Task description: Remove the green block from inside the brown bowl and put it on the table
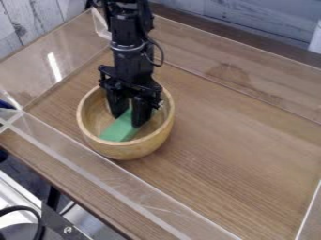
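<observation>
Your gripper (130, 101) is down in the brown bowl (156, 143), right over the green block (119, 128). The fingers stand apart, but you can't tell if the block is pinched between them. I think your job now is to get a good hold. If it's loose, open up, go a bit lower, and squeeze near its middle. Then lift slowly, straight up, so it won't bump the rim. The block is bright green and long, and points toward seven o'clock in the bowl.
</observation>
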Tool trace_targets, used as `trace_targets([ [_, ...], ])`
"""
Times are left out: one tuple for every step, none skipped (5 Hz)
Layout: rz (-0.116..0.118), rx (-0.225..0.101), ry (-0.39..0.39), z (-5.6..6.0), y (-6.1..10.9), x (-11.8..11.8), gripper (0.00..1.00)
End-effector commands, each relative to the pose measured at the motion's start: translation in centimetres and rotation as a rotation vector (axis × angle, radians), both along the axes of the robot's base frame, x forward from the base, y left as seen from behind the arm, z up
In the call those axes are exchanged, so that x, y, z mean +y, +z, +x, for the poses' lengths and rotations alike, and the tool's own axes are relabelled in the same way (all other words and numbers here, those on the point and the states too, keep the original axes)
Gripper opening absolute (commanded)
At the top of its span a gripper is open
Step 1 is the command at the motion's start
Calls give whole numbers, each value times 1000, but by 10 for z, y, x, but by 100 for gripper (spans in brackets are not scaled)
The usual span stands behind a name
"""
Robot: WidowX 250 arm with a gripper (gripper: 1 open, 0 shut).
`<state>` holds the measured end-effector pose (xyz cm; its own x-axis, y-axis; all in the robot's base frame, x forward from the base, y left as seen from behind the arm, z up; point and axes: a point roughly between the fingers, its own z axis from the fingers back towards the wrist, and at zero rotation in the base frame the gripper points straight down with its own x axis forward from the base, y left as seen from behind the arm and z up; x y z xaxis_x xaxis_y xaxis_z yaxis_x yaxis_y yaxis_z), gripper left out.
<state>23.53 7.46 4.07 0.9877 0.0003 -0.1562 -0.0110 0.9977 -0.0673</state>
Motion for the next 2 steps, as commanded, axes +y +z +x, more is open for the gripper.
trace_targets([
  [31, -79, -7, 13, 20, 3, 0],
  [32, -78, -5, 13, 21, 2, 0],
])
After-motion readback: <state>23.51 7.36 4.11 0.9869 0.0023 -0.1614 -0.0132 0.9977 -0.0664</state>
